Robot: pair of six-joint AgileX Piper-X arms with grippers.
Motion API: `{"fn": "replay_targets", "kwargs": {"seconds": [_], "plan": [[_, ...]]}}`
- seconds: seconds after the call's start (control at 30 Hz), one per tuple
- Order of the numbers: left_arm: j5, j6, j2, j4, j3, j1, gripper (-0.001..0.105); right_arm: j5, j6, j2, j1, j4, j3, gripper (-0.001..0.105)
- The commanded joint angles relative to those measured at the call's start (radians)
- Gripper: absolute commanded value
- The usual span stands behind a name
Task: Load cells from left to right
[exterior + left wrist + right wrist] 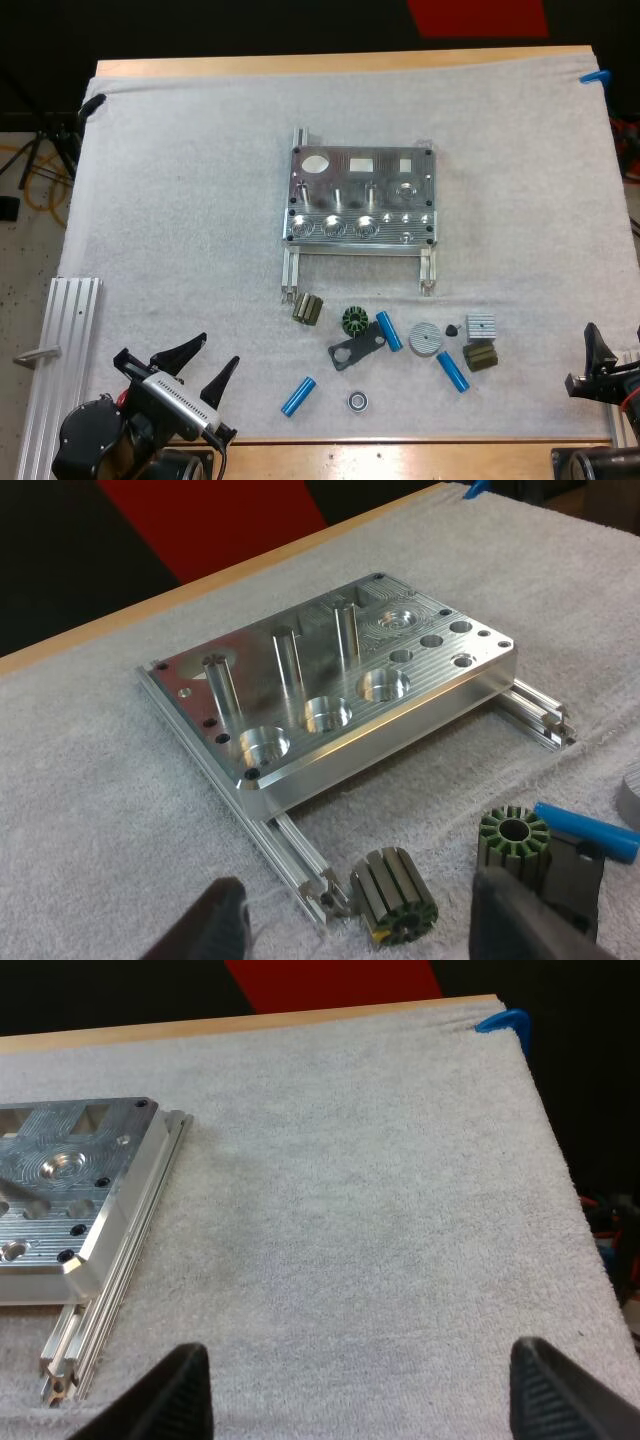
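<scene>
Left fingers (183, 351) spread, empty; bright blue cylinder (298, 396) right of them, aluminium fixture block (360, 195) ahead. Right fingers (180, 1392) spread over white mat (350, 1210).

Bright, even light from overhead falls across the white mat (200, 200) in the high view, leaving no hard-edged shadows. The metal fixture (360, 195) casts only a thin, soft shadow along its near side. Its milled face catches the light – white glare sits on the three round pockets at the front edge, and in the left wrist view their bores gleam. The blue cylinders (298, 396) show strong colour, each with a narrow shadow. Beyond the far edge of the bench (340, 64) the room drops to near black. The left tool (213, 353) reads as a dark silhouette. In the right wrist view the mat looks a flatter grey.
</scene>
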Motion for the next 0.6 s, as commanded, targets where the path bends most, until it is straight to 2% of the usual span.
{"fn": "replay_targets", "kwargs": {"seconds": [0.0,0.17,0.27,0.37,0.57], "plan": [[0.006,-0.013,-0.139,-0.017,0.001,-0.005,0.049,-0.003,0.002,-0.038,-0.005,-0.008,-0.006,0.062],[0.006,-0.013,-0.139,-0.015,0.001,-0.005,0.049,-0.006,-0.001,-0.038,-0.005,-0.008,-0.006,0.062],[0.011,-0.015,-0.135,-0.013,0.001,-0.005,0.049,-0.081,-0.033,-0.030,-0.005,-0.008,-0.006,0.062],[0.053,-0.049,-0.109,0.002,-0.022,-0.005,0.049,-0.157,-0.039,0.000,-0.005,0.002,-0.027,0.062],[0.103,-0.051,-0.015,0.027,-0.089,-0.005,0.049,-0.173,-0.091,0.132,-0.005,0.051,-0.118,0.062]]}}
